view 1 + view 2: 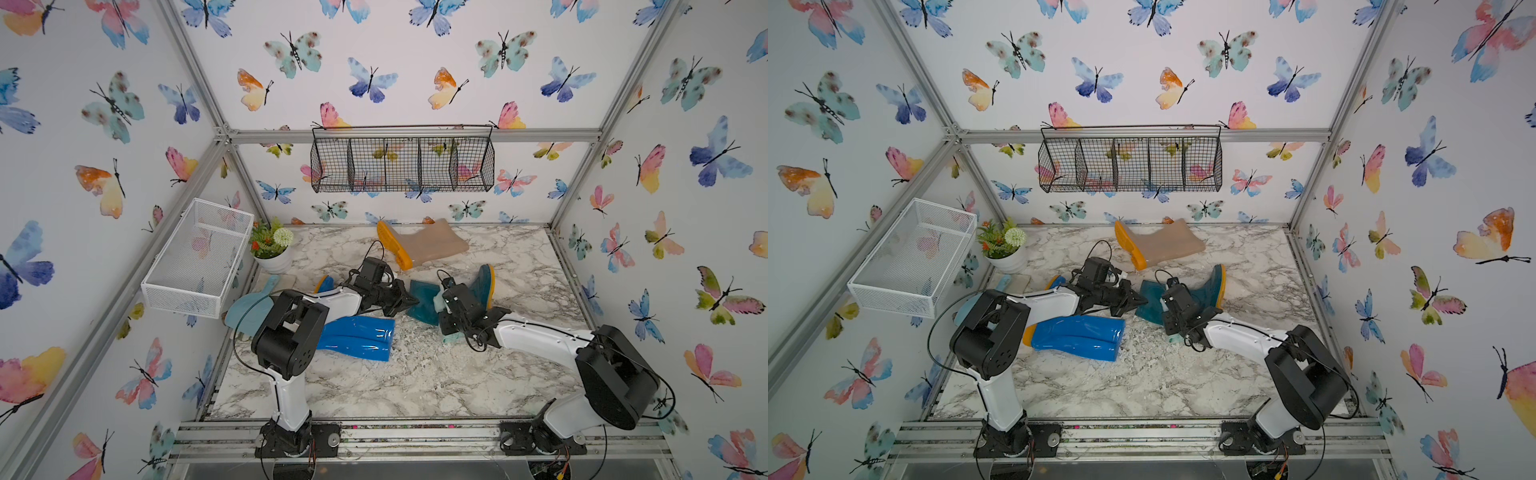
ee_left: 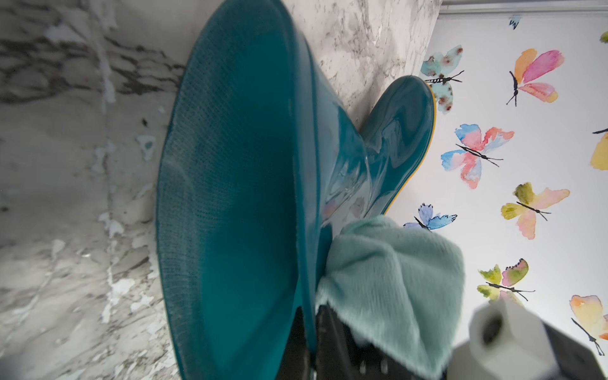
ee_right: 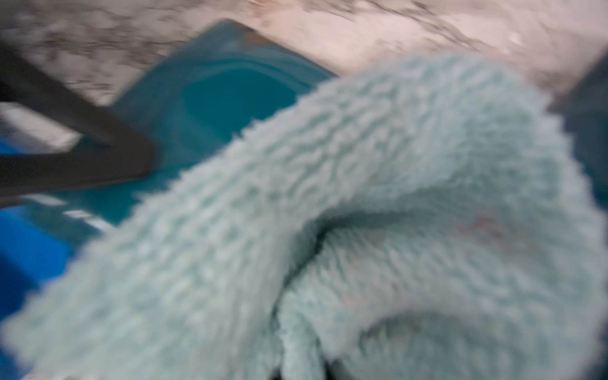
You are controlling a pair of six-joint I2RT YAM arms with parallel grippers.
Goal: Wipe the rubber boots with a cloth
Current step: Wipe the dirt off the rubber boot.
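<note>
The dark teal boot (image 1: 424, 305) lies on its side mid-table, its orange-edged foot (image 1: 485, 286) pointing away from me. My left gripper (image 1: 411, 301) is shut on the rim of its open shaft; in the left wrist view the jaws (image 2: 311, 332) pinch that thin teal wall (image 2: 237, 197). My right gripper (image 1: 446, 309) is shut on the pale aqua cloth (image 3: 378, 230), which rests against the outside of the shaft (image 2: 394, 279). The cloth hides the right fingers. The bright blue boot (image 1: 357, 336) lies under my left arm. The beige boot (image 1: 428, 247) lies at the back.
A potted plant (image 1: 272, 249) and a white mesh basket (image 1: 199, 257) stand at the back left. A light blue scoop (image 1: 249, 307) lies beside my left arm. A black wire basket (image 1: 401, 164) hangs on the back wall. White flakes litter the marble top (image 1: 415, 374).
</note>
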